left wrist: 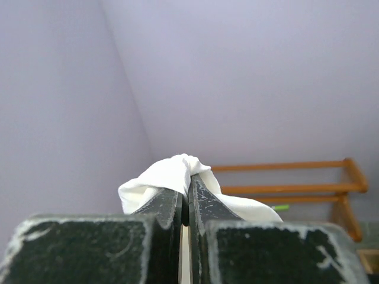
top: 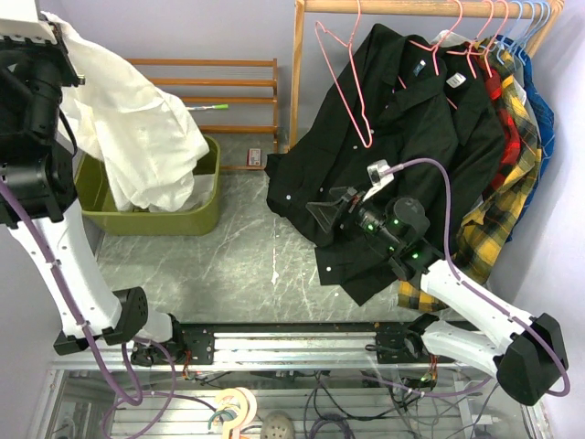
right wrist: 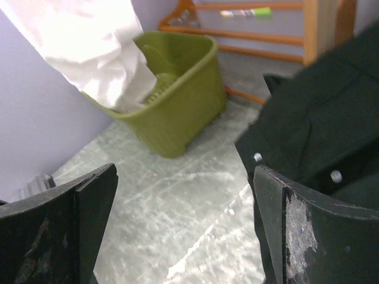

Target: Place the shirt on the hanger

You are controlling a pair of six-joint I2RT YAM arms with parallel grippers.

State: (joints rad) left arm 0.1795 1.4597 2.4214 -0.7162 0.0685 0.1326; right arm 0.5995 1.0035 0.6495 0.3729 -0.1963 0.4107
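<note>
Hanging from the left jaws, which are pinched shut on a fold of it high by the lilac wall point(top: 228, 27), the shirt point(top: 137, 128) trails down into a green bin point(top: 206, 219) on the grey marbled table point(top: 247, 265). The right jaws stand wide, holding nothing, well above the table beside a black shirt point(top: 411, 128). The hanger point(top: 352, 87) hangs bare on the wooden rail point(top: 402, 7); a slatted rack point(top: 238, 82) lines the wall.

white arms point(top: 69, 265), blk joints point(top: 526, 361), purple cables point(top: 448, 197), blk right gripper point(right wrist: 183, 201).
</note>
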